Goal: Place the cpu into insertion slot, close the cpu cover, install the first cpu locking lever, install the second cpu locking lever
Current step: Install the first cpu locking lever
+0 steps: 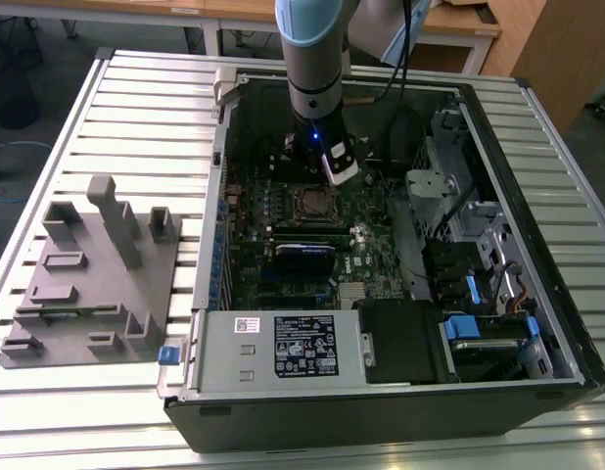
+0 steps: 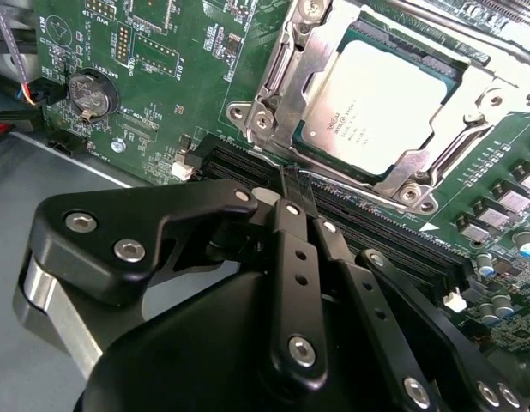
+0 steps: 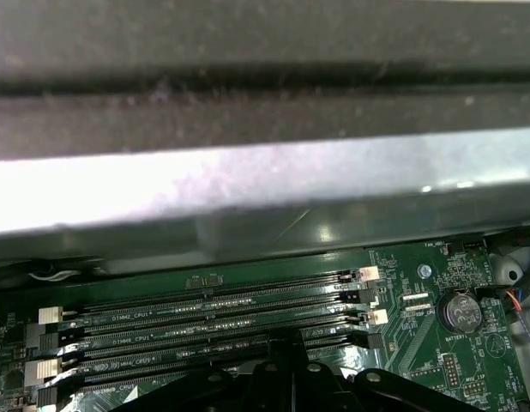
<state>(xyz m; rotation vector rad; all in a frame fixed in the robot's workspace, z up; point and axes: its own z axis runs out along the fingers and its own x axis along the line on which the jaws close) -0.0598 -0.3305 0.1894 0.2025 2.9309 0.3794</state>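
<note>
Silver-grey and square, the cpu (image 2: 387,96) already lies seated in the insertion slot (image 2: 368,167), whose dark edge you can see around the chip in the second wrist view. Over it the cpu cover (image 2: 286,86), a silvery metal frame plate with a square window, lies flat, with the chip showing through the window. In the exterior view you find that socket (image 1: 312,204) on the green circuit board (image 1: 381,257), toward the far side of the open black computer case (image 1: 381,416).

Your black claw (image 2: 292,182) has its fingers pressed together, tips down at the near edge of the socket frame, right by the long black memory slots (image 3: 213,313). A round silver coin battery (image 2: 90,93) sits well apart on the board.

Outside the case, to the exterior view's left, a grey plastic fixture block (image 1: 92,274) rests on the slatted metal worktop (image 1: 156,108).
</note>
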